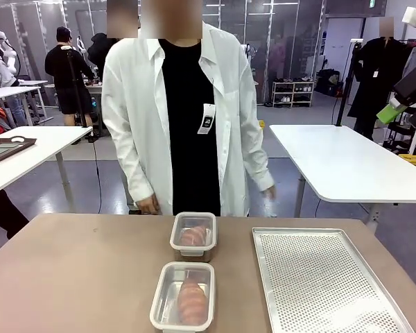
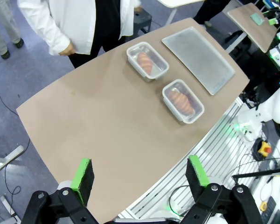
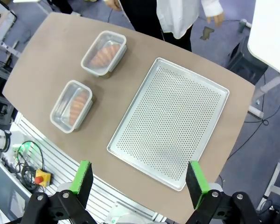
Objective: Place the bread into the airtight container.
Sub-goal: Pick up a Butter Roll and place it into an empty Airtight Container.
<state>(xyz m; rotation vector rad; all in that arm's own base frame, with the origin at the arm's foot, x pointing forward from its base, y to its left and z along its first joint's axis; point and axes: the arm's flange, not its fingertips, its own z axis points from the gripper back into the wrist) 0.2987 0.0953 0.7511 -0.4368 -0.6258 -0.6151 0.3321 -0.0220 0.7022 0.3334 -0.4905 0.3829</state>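
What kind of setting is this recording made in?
Most likely a robotics lab or data-collection workspace, not a kitchen. The brown table stands in an open hall among other white tables, a person in a white coat stands opposite, and cables and an emergency-stop button sit beside the table.

White tables [image 1: 347, 163], grey floor [image 1: 83, 177]

Golden-brown bread [image 1: 191, 300] in 2 clear containers [image 1: 183, 296]; silver perforated tray [image 1: 326, 284]; brown table [image 1: 76, 277]; white coat [image 1: 135, 118].
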